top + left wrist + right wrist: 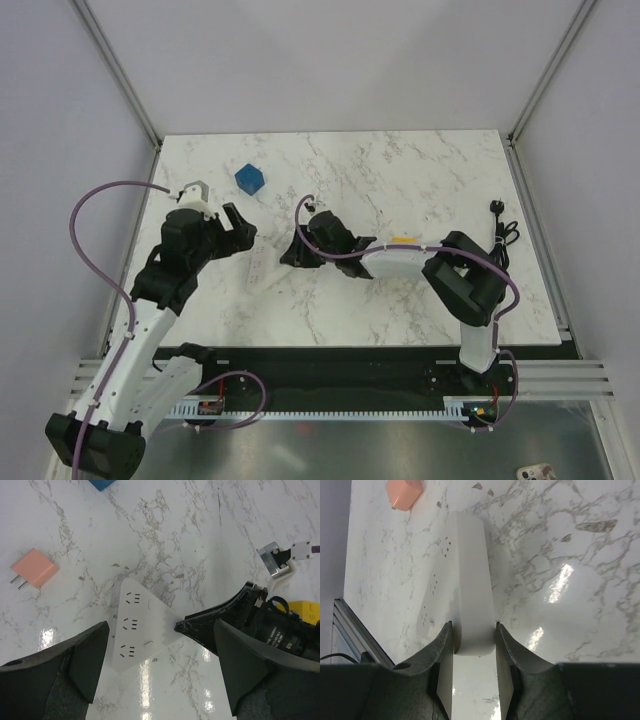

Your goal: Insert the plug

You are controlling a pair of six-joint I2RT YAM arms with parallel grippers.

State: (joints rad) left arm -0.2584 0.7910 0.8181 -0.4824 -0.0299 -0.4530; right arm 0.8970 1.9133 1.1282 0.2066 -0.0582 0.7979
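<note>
Top view: the white strip (pixel 258 266) lies left of the table's (pixel 420 170) middle. The right gripper (pixel 293 256) is at the strip's right side and the left gripper (pixel 240 228) hangs over its far end. The plug cannot be seen here; the left arm covers that patch. A blue cube (pixel 249 178) sits beyond the strip, and a black plug (pixel 500 222) with its cord lies by the right edge. Wide bare marble runs between them and toward the far edge.

Left wrist view: the plug (pixel 33 567) is a small salmon-orange block with two metal prongs. It lies flat on the marble, prongs pointing away from the strip (pixel 137 627). It sits well apart from the strip, with bare table all round. The left gripper (pixel 160 640) is spread wide above the strip and holds nothing. One dark finger (pixel 202 625) of the right gripper touches the strip's edge.

Right wrist view: the right gripper (pixel 474 630) is pinching the near end of the strip (pixel 470 575), a finger (pixel 442 650) pressed to each long side. The plug (pixel 404 492) lies past the strip's far end, off to one side. It is nearer the table edge that runs along the grey wall, with clear marble between it and the strip.
</note>
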